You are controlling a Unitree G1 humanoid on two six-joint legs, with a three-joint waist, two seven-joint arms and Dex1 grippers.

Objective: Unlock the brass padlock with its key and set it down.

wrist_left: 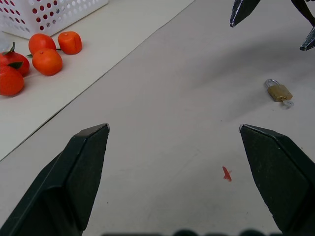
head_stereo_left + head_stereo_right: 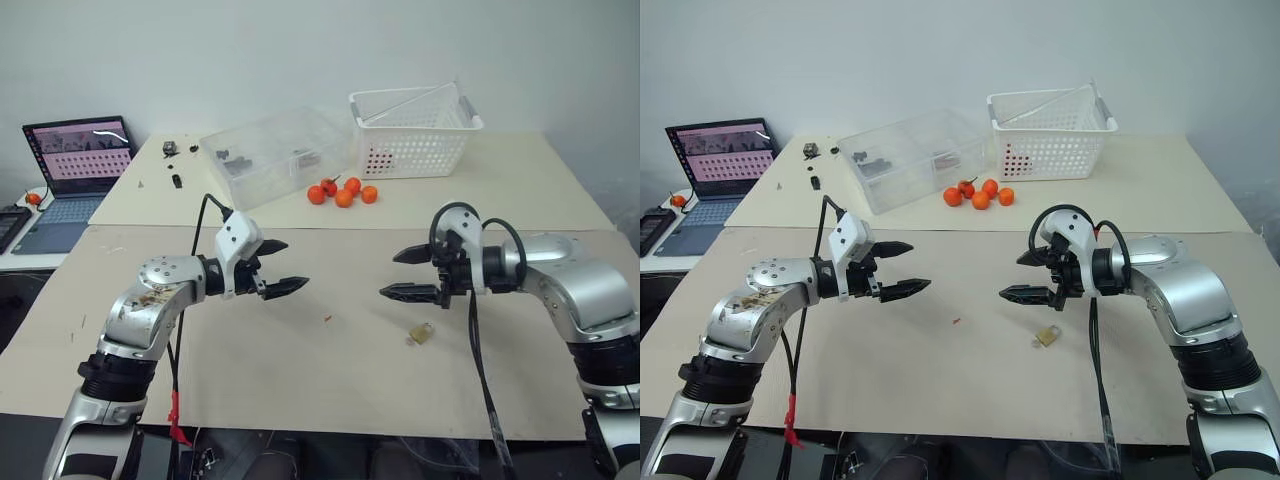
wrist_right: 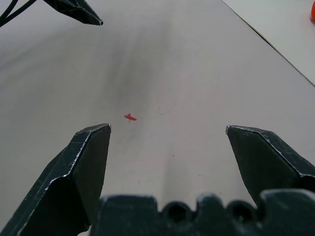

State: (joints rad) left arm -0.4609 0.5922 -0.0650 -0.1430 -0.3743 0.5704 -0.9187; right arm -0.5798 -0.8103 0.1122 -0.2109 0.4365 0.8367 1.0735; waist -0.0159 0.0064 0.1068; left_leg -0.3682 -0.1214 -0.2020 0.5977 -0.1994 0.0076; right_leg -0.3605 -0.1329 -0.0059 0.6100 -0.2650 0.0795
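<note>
The brass padlock (image 2: 422, 333) lies flat on the beige table, its silvery shackle (image 1: 270, 82) pointing away from the small pale key (image 1: 288, 103), which sticks out of its base. My right gripper (image 2: 389, 275) hangs open in the air just above and left of the padlock, holding nothing. Across a gap to the left, my left gripper (image 2: 293, 265) faces it, also open and empty. The left wrist view shows the padlock (image 1: 278, 91) ahead beyond the open fingers (image 1: 83, 162), below the right gripper's fingertips (image 1: 241, 10).
Several orange fruits (image 2: 343, 192) sit at the back, in front of a clear plastic box (image 2: 270, 155) and a white basket (image 2: 413, 130). A laptop (image 2: 75, 165) stands on a side table at far left. A tiny red scrap (image 2: 327, 319) lies between the grippers.
</note>
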